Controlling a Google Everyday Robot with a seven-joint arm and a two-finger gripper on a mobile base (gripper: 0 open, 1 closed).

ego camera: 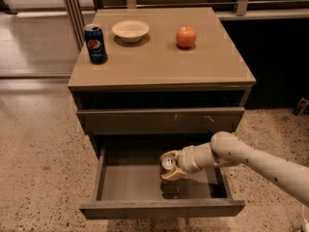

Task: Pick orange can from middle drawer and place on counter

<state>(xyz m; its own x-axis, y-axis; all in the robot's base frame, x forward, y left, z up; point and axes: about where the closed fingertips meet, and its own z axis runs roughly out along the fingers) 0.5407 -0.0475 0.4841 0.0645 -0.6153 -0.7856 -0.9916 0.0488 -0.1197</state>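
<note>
The orange can (168, 163) shows its silver top inside the open middle drawer (129, 183), near the middle. My gripper (170, 166) reaches in from the right on a white arm and is shut on the can, its tan fingers wrapped around the can's sides. The can looks slightly raised over the drawer's grey floor, with a shadow under it. The tan counter (159, 57) lies above.
On the counter stand a blue Pepsi can (95, 43) at the left, a pale bowl (130, 31) at the back and a red apple (186, 36). A closed drawer front with pale scratch marks (161, 121) sits above the open drawer. Speckled floor surrounds the cabinet.
</note>
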